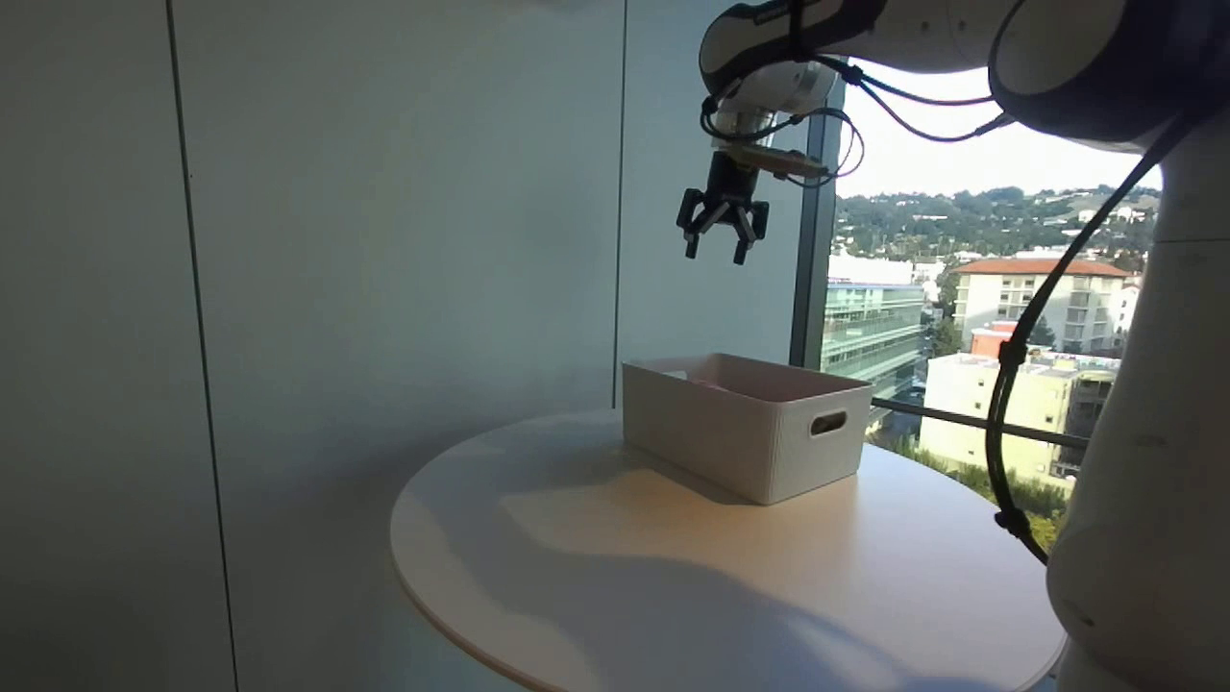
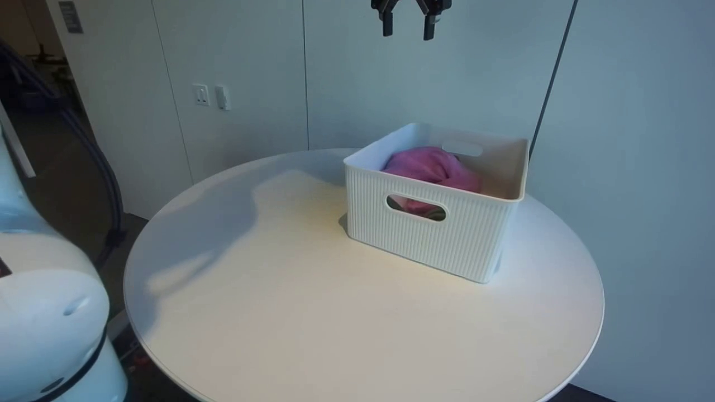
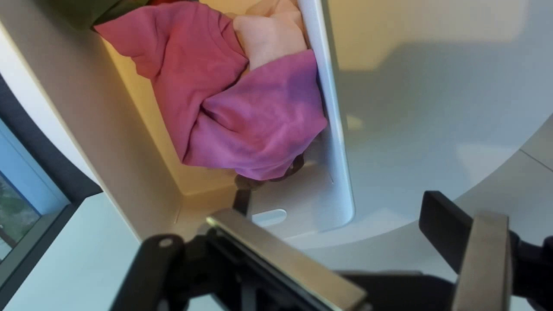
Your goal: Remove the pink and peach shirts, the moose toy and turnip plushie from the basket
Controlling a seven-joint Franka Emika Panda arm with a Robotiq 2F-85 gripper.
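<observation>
The white basket (image 1: 701,442) stands on the round table; it also shows in an exterior view (image 2: 441,245) and the wrist view (image 3: 93,103). The pink shirt (image 3: 259,116) lies crumpled inside it and shows over its rim in an exterior view (image 2: 427,164). The peach shirt (image 3: 270,39) lies partly under the pink one. A brown thing (image 3: 248,182) peeks out beneath the pink shirt, mostly hidden; I cannot tell if it is the moose toy. The turnip plushie is not identifiable. My gripper (image 1: 716,255) (image 2: 408,34) is open and empty, high above the basket, (image 3: 337,203).
A dark green thing (image 3: 86,11) lies at the basket's far end, cut off by the wrist view's edge. The round table (image 2: 313,312) carries the basket near the wall (image 1: 404,240). A window (image 1: 980,336) is beside the table.
</observation>
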